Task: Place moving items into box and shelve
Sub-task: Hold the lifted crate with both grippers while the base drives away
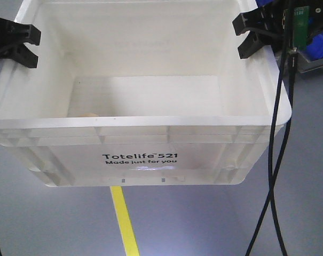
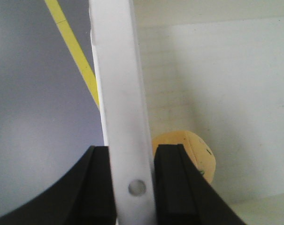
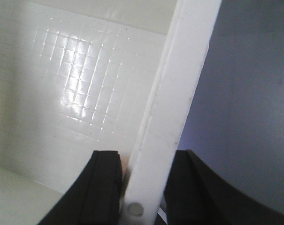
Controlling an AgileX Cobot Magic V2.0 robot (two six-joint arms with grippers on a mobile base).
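White plastic fills most of my front view: the large white rectangular plastic crate (image 1: pixel 140 160) printed "Totelife 521" is pinched by its ribbed rim on both sides. The left tool (image 1: pixel 33 47) is clamped across the left wall and the right tool (image 1: pixel 241 38) across the right wall, each with one black finger inside and one outside. Through the left wrist camera I see a rounded cream egg-like ball (image 2: pixel 188 150) lying on the crate's bottom by that wall, just beside the inner finger; the pink-brown one I cannot make out for certain. The crate looks to hang above the grey floor (image 1: pixel 54 224) and its yellow line (image 1: pixel 124 218), so I judge loading done and shelving in hand. I would hold both wrists level and move them at one pace, so the thin rim neither twists nor slips, and watch the black cables (image 1: pixel 273 160) hanging by the right wall.
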